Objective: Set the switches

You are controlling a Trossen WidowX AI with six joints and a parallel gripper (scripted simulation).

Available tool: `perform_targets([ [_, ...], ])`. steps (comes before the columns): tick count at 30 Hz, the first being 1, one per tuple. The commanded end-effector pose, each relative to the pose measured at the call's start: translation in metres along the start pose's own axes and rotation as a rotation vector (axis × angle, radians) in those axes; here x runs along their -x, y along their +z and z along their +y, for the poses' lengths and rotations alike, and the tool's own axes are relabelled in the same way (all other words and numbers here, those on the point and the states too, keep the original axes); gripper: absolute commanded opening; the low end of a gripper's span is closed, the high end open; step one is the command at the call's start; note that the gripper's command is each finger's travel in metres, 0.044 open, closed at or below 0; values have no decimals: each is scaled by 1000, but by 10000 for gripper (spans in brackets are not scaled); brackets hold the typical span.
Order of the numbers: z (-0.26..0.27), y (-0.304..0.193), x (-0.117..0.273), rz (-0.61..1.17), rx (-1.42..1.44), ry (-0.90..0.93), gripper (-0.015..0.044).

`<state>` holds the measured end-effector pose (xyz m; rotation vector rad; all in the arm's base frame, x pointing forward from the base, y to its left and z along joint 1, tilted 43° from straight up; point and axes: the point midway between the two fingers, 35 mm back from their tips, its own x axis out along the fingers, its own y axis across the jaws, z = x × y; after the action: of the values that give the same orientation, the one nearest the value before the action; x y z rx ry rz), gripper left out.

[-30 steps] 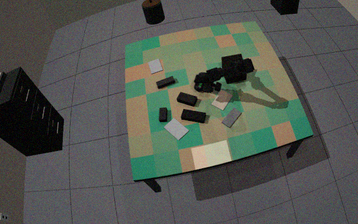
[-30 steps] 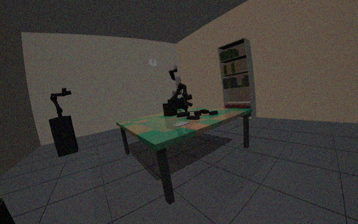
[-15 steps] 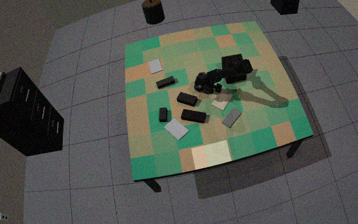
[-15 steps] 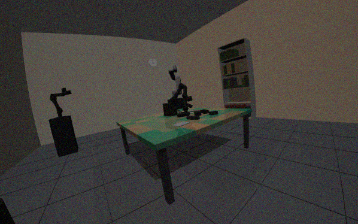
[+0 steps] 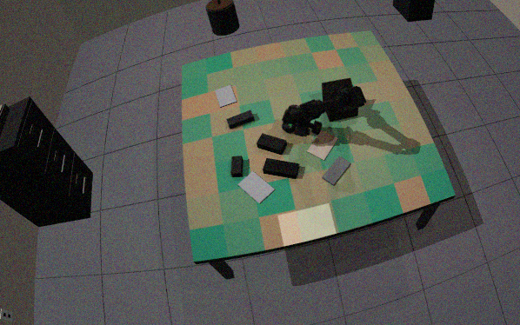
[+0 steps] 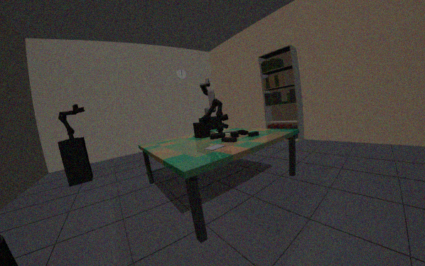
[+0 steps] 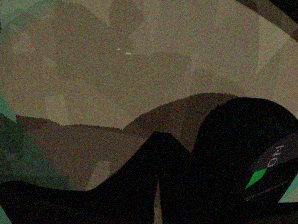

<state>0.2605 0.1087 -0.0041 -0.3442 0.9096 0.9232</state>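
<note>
The controller unit (image 7: 270,161) (image 6: 217,136) is dark. In the wrist view it is at the right, partly covered by the black fingers. One white "ON" mark and one green switch end show there; the other switches are hidden or in shadow. In the exterior view it appears low beside the arm's base; in the top view the arm seems to cover it. My gripper (image 7: 160,139) (image 6: 221,131) is shut with nothing visible between the fingers, low and close over the unit. Contact cannot be told. The underside label is not visible.
Dark blocks (image 5: 240,119) (image 5: 271,143) (image 5: 281,168) and a smaller block (image 5: 236,166) lie around the arm's front. Pale flat plates (image 5: 226,96) (image 5: 256,187) (image 5: 323,149) and a grey plate (image 5: 336,170) lie on the patchwork table (image 5: 206,200). The arm's base (image 5: 338,104) stands behind.
</note>
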Motion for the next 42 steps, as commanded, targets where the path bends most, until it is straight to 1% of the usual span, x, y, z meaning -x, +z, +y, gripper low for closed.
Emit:
perform_targets([
  [1,-4,1,-1,-2,5,-5,0],
  [28,-19,2,-5,-1,6,-6,0],
  [30,-11,0,3,2,-1,7,0],
  [33,-13,1,36,1,4,-2,0],
  [35,-11,1,51,0,6,-6,0],
  [42,-14,0,52,8,7,3,0],
])
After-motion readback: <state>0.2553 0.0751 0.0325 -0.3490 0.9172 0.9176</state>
